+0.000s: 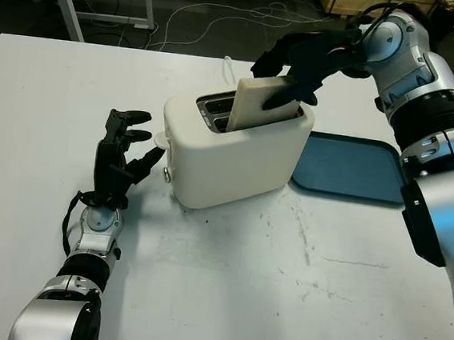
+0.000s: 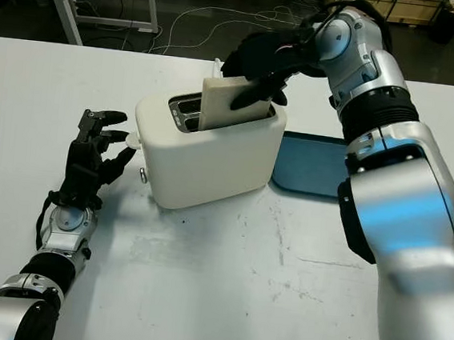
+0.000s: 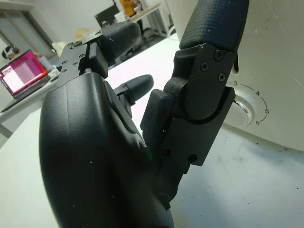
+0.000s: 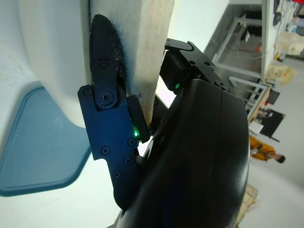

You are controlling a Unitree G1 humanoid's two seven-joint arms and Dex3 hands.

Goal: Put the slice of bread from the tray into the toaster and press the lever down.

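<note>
Right hand point(image 1: 297, 68) fingers clamped on bread point(image 1: 256, 102), tilted, lower edge inside near slot of toaster point(image 1: 233, 150), steering it down. Left hand point(image 1: 120, 156) open, left of toaster, near lever side. Tray point(image 1: 348, 167) right.

The white plastic toaster point(image 1: 237, 151) is set just right of the left hand point(image 1: 119, 160); the blue flat tray point(image 1: 348, 167) is placed to the right of the toaster.

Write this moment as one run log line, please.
right hand: grips bread slice, partly in toaster slot | left hand: open beside toaster | tray: empty
</note>
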